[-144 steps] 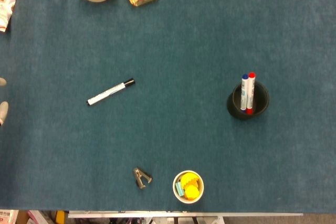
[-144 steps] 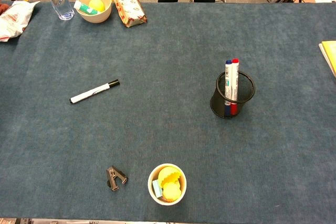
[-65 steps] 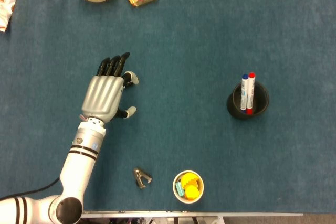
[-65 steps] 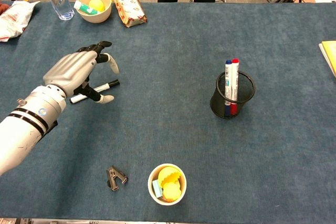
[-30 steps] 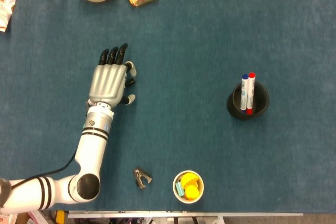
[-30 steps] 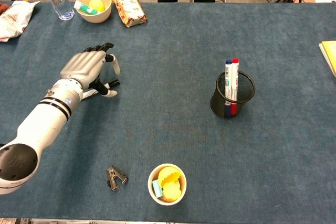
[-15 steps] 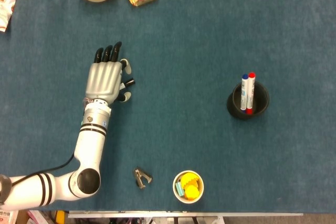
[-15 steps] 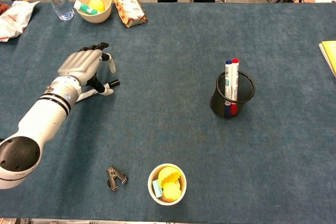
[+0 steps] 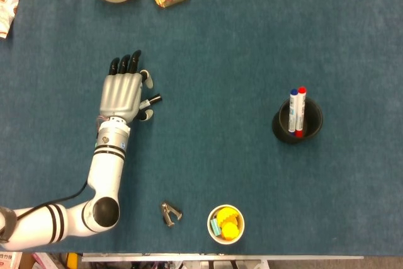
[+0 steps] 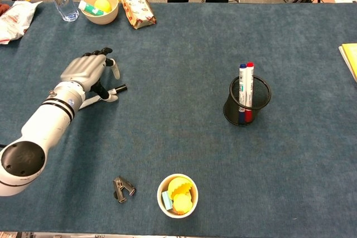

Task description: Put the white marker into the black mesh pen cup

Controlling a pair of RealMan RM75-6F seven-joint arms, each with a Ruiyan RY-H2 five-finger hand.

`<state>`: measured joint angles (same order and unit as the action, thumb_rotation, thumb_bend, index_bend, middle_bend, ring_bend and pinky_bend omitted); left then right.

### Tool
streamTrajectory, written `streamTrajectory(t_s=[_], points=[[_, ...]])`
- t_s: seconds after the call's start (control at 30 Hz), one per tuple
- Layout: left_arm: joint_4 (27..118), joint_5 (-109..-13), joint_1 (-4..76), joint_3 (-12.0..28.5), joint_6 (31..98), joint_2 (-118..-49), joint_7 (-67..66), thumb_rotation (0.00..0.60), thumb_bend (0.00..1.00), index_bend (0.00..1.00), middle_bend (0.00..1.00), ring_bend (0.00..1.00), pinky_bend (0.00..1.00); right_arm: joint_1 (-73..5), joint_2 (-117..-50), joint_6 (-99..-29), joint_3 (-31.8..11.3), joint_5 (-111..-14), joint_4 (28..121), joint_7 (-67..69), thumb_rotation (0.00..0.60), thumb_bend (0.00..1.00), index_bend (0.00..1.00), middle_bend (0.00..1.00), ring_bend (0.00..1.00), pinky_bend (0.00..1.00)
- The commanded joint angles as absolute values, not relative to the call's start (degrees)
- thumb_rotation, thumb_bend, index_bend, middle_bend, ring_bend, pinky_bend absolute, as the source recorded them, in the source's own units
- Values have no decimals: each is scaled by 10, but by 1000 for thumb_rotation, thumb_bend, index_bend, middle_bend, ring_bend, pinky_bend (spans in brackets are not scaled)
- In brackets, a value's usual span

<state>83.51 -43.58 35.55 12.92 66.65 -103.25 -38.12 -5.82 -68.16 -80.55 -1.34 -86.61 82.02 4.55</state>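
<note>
The table (image 10: 184,54) is wide and flat, so if my fingers close badly the marker can roll or slide away on the blue cloth. My left hand (image 9: 121,96) lies palm down over the white marker (image 10: 111,91), fingers stretched forward and a little apart, thumb at the side; I cannot tell if any finger already touches it. The black mesh pen cup (image 10: 247,101) stands well apart to the right (it already holds a blue-capped and a red-capped marker, so the opening is partly filled), and I judge a tilted drop could hit its rim. Of the marker the black cap end shows beyond my thumb; the white body is only partly hidden under my hand.
</note>
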Motion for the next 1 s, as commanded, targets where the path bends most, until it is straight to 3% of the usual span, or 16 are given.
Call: streamTrajectory(t_s=[0.03, 1.0], points=[[830, -434, 358, 131, 665, -1035, -380, 600, 145, 420, 0, 0, 11, -58, -682, -806, -14, -866, 820, 46, 600, 0, 192, 332, 299, 383], [820, -416, 364, 127, 670, -1035, -388, 600, 146, 498, 0, 0, 12, -56, -683, -803, -12, -864, 819, 48, 600, 0, 192, 332, 299, 384]])
